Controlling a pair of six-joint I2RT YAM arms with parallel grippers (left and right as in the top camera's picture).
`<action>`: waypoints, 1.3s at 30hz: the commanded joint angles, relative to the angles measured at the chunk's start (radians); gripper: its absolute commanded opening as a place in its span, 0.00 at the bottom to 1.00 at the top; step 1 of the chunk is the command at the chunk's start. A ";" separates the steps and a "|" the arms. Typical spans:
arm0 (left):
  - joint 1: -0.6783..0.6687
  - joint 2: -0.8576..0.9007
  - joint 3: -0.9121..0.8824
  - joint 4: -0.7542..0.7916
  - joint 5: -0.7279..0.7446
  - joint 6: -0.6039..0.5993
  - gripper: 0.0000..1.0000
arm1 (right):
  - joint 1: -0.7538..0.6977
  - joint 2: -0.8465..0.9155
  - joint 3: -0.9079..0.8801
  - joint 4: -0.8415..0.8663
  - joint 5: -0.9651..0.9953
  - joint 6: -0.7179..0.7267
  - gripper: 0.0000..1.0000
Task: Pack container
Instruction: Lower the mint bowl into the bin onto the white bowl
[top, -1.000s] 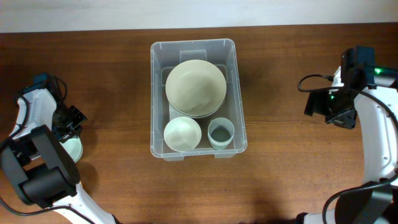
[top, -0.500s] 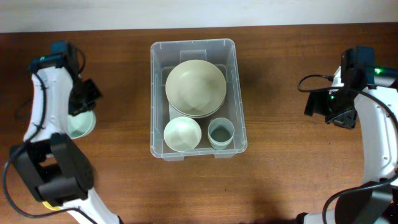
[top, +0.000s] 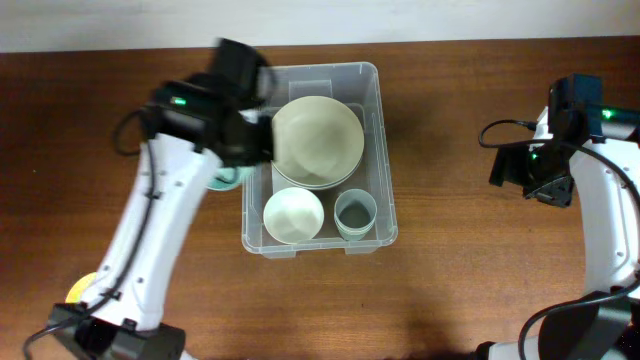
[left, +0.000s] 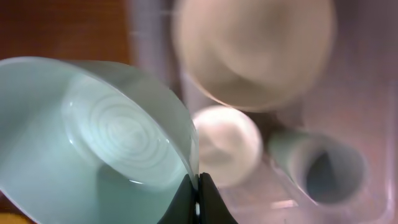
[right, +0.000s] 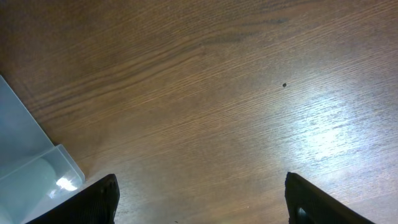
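Swinging across from the far left edge of the table (top: 480, 290), the left arm now reaches over to the left wall of the container (top: 310, 69), where half a second ago it was well out to the side. It has brought a pale green bowl (left: 93, 143) along with it. From above, only a sliver of that bowl shows beneath the arm, just outside the container's left wall and not over the opening.

Seen from the left wrist, the left gripper (left: 198, 191) has its two dark fingers pinched together on the bowl's rim, with the thin edge caught between them. The bowl hangs tilted, its ringed inside facing the camera. That view is blurred.

The container sits in the middle of the table, a little towards the far edge, with its long sides running away from the arms. Inside it, a stack of wide cream plates (top: 315, 140) fills the far half. A small pale bowl (top: 293, 215) sits in the near left corner and a grey-green cup (top: 355, 213) stands upright in the near right corner, just beside that bowl.

Over on the right, the right gripper (right: 201, 180) has not shifted. It hovers above bare wood, well apart from the container, with its fingers spread wide and nothing between them. One corner of the container shows at the left edge of its view.

A yellow object (top: 78, 288) lies near the table's front left, partly hidden by the left arm.
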 joint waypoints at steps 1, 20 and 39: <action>-0.113 0.018 0.003 -0.006 -0.003 -0.010 0.01 | 0.003 0.002 -0.002 0.000 0.010 0.003 0.81; -0.232 0.237 -0.171 0.053 0.021 -0.040 0.01 | 0.003 0.002 -0.002 0.000 0.010 0.003 0.81; -0.090 0.126 -0.060 -0.063 -0.039 -0.041 0.28 | 0.003 0.002 -0.002 0.000 0.010 0.003 0.80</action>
